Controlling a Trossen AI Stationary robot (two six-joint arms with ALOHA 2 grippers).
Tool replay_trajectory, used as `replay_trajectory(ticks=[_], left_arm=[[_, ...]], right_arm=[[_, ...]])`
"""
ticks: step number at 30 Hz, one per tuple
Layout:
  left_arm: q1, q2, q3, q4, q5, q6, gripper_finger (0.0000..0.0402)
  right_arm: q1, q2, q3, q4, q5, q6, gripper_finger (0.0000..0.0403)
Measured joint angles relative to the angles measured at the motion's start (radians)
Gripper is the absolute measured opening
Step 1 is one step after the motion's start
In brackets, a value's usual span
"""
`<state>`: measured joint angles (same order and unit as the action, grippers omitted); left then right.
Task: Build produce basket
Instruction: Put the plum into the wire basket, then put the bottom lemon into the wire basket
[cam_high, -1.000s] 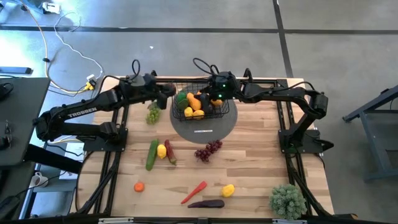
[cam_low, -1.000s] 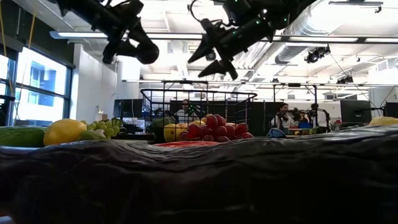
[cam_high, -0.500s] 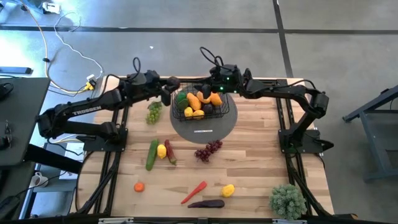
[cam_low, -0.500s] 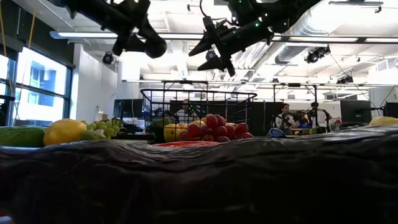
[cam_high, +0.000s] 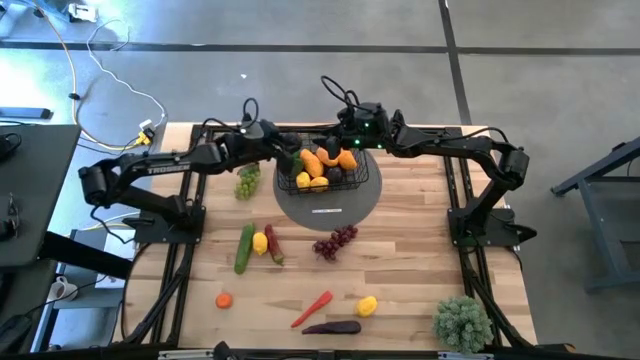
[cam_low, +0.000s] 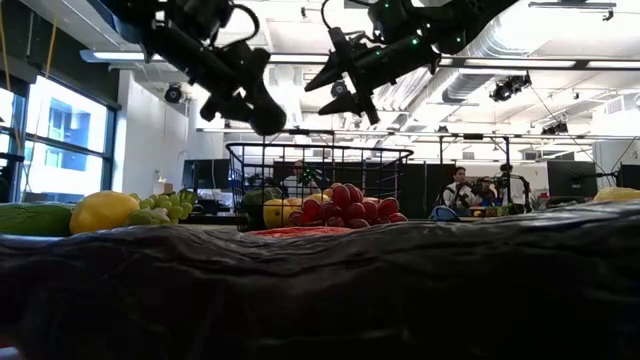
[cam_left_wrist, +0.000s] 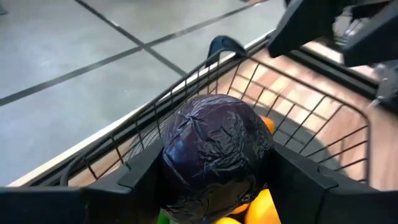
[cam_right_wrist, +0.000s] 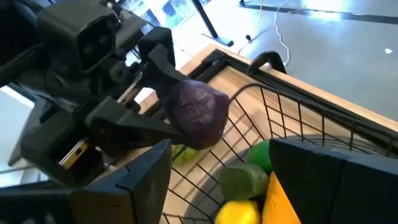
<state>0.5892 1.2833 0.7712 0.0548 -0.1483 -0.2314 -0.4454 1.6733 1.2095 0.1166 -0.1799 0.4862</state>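
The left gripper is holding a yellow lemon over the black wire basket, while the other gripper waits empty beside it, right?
Not quite: the left gripper holds a dark purple round piece of produce, not a lemon, as the left wrist view shows. The rest stands: it hangs over the black wire basket, and the right gripper waits empty beside it.

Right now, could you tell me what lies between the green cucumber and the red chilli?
A yellow lemon lies between the cucumber and the chilli, shown in the high view.
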Motion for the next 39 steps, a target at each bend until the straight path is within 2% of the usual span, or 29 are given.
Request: replay_trajectory(ticks=[8, 17, 21, 31, 39], left_arm=[[0.0, 0.098, 0.0, 0.037, -0.028, 0.0, 0.0231], [0.007, 0.153, -0.001, 0.063, -0.03, 0.018, 0.0234], [0.015, 0.157, -0.002, 0.063, -0.031, 0.035, 0.0244], [0.034, 0.157, -0.002, 0.063, -0.102, 0.052, 0.0302], [0.048, 0.156, 0.056, 0.002, -0.102, 0.059, 0.031]], right_arm=[[0.0, -0.001, 0.0, -0.016, 0.0, -0.023, 0.025], [0.0, -0.001, 0.0, -0.025, 0.001, -0.05, 0.025], [0.0, -0.001, 0.0, -0.029, 0.001, -0.068, 0.025], [0.0, -0.001, 0.0, -0.081, 0.001, -0.069, 0.025], [0.0, -0.001, 0.0, -0.083, 0.001, -0.087, 0.025]])
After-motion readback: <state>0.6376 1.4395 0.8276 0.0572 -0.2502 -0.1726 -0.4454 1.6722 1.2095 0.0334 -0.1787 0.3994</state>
